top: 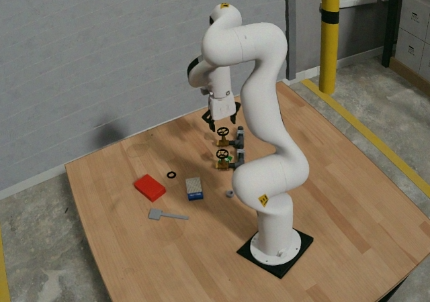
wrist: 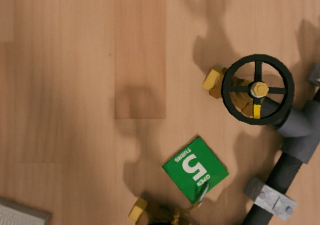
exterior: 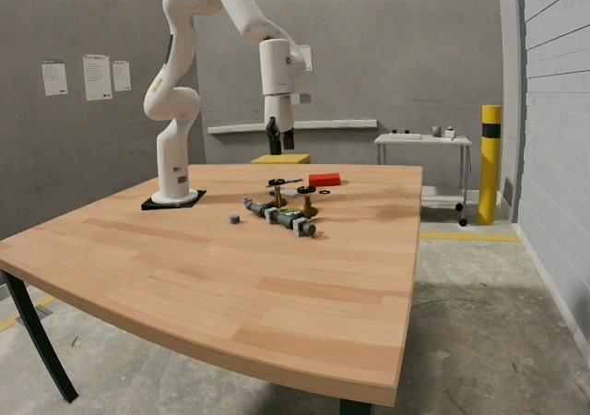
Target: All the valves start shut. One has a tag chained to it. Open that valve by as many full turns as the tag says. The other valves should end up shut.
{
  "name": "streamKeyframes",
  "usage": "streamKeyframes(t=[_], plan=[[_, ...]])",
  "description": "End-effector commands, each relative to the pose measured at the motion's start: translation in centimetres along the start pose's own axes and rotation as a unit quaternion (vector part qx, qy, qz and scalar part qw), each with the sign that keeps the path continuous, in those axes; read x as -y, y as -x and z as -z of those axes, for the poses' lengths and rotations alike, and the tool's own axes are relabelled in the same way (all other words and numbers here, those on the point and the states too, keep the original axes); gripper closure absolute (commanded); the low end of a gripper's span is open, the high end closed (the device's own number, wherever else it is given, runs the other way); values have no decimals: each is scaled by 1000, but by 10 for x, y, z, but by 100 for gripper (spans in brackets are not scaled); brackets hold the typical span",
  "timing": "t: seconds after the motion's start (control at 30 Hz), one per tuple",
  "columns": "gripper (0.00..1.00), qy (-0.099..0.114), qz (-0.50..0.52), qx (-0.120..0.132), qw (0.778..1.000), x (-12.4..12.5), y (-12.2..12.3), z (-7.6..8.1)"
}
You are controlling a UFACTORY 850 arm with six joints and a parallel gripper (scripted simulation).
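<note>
Two brass valves with black handwheels stand on one grey pipe (top: 240,139) (exterior: 282,219) (wrist: 281,174). A green tag (top: 228,159) (exterior: 289,211) (wrist: 195,169) reading "OPEN 5 TURNS" lies between them. It is chained to the valve (top: 222,154) (exterior: 276,182) nearer the blue box, which only shows at the bottom edge of the wrist view (wrist: 156,215). The untagged valve (top: 222,131) (exterior: 305,190) (wrist: 257,89) is at the right of the wrist view. My gripper (top: 222,119) (exterior: 280,145) is open and empty. It hangs above the tagged valve, clear of its wheel.
A red block (top: 149,186) (exterior: 324,179), a black ring (top: 168,174) (exterior: 324,192), a blue box with a grey top (top: 193,188) (wrist: 20,216), a grey paddle tool (top: 166,215) and a small grey cylinder (top: 229,192) (exterior: 233,219) lie on the wooden table (top: 347,194).
</note>
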State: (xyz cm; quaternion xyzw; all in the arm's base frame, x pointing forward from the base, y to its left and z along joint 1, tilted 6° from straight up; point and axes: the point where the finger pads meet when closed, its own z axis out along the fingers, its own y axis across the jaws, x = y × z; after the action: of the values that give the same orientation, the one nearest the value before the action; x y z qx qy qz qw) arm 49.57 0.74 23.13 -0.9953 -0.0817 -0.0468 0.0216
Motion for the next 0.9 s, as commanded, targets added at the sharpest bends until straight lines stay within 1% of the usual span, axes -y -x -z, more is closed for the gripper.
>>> streamKeyframes(t=[0.0,0.13,0.23,0.3,0.37,0.47,0.53,0.63,0.73,0.87], plan=[[0,0,-4,-1,1000,0,-1,1],[0,0,-48,-2,999,2,2,-2],[0,-1,-118,-2,993,4,6,-7],[0,-1,-180,-3,984,7,10,-11],[0,-1,-180,-3,984,7,10,-11],[0,-1,-289,-3,957,13,17,-18],[0,-5,-328,-4,945,16,22,-23],[0,-9,-398,-4,917,22,30,-31],[0,-13,-466,-3,885,27,36,-38],[0,-16,-552,-3,833,31,42,-44]])
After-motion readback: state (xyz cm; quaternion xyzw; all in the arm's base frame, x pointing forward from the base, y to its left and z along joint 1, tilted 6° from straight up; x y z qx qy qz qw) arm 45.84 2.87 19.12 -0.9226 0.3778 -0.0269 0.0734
